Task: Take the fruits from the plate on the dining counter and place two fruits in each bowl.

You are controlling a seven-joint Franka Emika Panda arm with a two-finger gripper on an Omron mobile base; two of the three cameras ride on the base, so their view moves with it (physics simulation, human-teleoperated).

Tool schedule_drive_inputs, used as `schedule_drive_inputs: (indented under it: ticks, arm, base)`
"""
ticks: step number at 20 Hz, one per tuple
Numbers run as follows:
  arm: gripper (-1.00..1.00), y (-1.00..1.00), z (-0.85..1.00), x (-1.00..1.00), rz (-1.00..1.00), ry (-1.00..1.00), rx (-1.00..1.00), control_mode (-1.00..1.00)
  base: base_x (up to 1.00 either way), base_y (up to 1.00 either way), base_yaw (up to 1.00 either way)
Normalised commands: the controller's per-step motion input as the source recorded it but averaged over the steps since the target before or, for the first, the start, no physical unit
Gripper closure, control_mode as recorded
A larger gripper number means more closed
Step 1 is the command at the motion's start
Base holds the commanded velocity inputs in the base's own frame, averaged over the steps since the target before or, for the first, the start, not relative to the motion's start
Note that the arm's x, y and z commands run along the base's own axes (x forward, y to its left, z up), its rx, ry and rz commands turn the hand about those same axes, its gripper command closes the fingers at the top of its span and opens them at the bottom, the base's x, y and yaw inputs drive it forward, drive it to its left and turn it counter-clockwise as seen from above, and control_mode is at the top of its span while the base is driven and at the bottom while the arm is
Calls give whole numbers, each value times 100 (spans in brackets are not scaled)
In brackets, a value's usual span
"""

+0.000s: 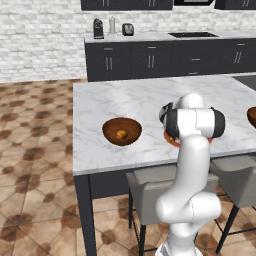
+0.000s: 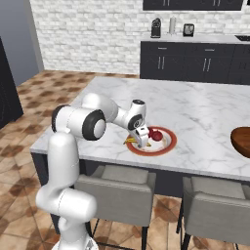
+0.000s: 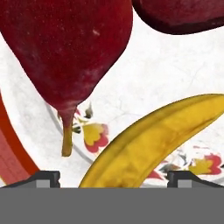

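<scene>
The red-rimmed plate lies near the front edge of the marble dining counter. My gripper reaches down onto its left side, open. In the hand view the fingertips stand wide on either side of the yellow banana, with the gripper close above the plate. A red fruit with a stem lies just beyond, and a second red one beside it. One brown bowl holds an orange fruit. The other bowl sits far right.
Two grey stools stand under the counter's front edge. A dark cabinet run with small appliances lines the brick back wall. Tiled floor opens to the left.
</scene>
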Motion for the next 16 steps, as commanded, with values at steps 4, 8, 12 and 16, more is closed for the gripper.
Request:
schedule_drive_inputs:
  ticks: [4, 8, 12, 16]
  arm:
    - [100, 0, 0, 0, -2, 0, 0, -100]
    - [100, 0, 0, 0, 0, 0, 0, -100]
    - [100, 0, 0, 0, 0, -1, 0, -100]
    - [100, 0, 34, -22, 0, -15, 0, -100]
  base:
    - [0, 0, 0]
    - [0, 0, 0]
    - [0, 0, 0]
    - [0, 0, 0]
